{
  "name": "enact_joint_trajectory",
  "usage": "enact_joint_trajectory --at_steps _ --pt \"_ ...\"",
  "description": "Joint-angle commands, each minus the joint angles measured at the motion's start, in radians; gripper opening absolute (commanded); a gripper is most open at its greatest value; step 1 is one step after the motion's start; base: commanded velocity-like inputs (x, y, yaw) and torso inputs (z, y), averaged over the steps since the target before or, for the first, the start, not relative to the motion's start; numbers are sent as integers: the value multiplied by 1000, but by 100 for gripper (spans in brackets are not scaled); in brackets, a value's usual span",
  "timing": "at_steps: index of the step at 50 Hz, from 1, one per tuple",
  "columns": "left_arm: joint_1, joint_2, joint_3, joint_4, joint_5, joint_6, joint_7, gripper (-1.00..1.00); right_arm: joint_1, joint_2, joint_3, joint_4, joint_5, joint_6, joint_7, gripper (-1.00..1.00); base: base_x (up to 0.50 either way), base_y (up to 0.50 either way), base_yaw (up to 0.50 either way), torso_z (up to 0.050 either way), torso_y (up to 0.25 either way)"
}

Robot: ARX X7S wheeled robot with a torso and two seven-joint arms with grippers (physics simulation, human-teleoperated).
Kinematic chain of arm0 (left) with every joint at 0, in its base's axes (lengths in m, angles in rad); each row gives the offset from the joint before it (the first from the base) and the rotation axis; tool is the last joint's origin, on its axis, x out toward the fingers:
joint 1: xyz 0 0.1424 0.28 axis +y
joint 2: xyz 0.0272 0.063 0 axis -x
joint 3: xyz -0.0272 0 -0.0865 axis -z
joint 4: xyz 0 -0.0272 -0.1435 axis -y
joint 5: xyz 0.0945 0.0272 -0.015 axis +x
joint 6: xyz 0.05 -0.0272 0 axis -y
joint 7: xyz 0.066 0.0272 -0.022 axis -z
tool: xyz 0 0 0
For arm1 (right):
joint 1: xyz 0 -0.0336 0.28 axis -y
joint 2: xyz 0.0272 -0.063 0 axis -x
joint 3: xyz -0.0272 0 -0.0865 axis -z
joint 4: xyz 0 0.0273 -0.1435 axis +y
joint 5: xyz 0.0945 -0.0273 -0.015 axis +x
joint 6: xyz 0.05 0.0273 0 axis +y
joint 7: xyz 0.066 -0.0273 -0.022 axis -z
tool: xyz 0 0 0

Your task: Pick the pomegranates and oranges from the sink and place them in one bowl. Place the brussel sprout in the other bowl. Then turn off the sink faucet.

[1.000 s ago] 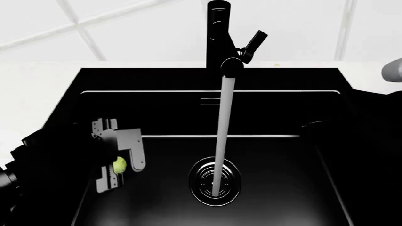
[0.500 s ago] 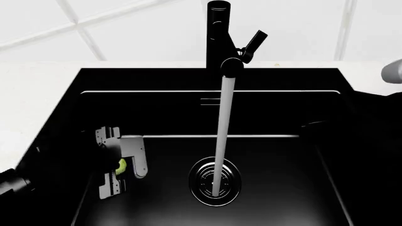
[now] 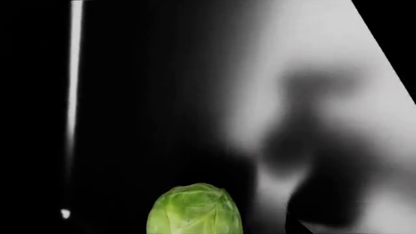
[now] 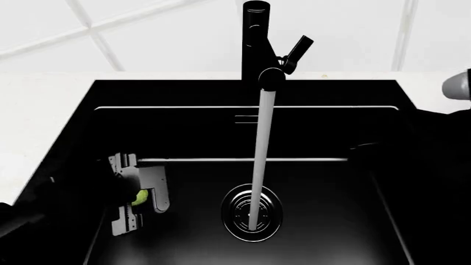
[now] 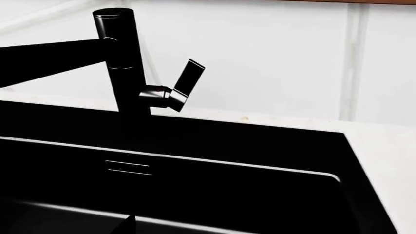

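Left pincer (image 4: 143,200): open around the sprout (image 4: 140,197) in the sink (image 4: 324,94).
Right pincer: unseen (cannot tell).
Advice: close on the sprout before lifting.

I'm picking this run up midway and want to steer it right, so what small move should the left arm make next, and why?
Probably close the fingers on the sprout. The left end effector sits low by the basin's left wall, and its fingers appear still open around the brussels sprout, which shows only at the bottom edge of the left wrist view. No bowl shows in these views, so gripping the sprout comes first.
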Motion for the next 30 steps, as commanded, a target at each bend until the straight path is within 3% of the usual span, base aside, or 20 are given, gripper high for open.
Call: enact_joint_trajectory --at_steps 1,15,16,30 --pt "14 20 6 -65 12 28 -7 100 11 -18 -2 4 7 11 15 100 0 0 0 0 0" --pt "30 61 4 -182 21 60 -20 100 -32 2 2 -3 -14 -22 -6 100 0 0 0 0 -2" --pt "32 62 3 -185 21 61 -22 -100 -31 2 2 -3 -14 -21 -5 100 0 0 0 0 -12" --pt "37 116 -11 -323 34 144 -53 -100 -90 37 10 -21 -38 -74 -34 100 2 0 -1 0 -4"
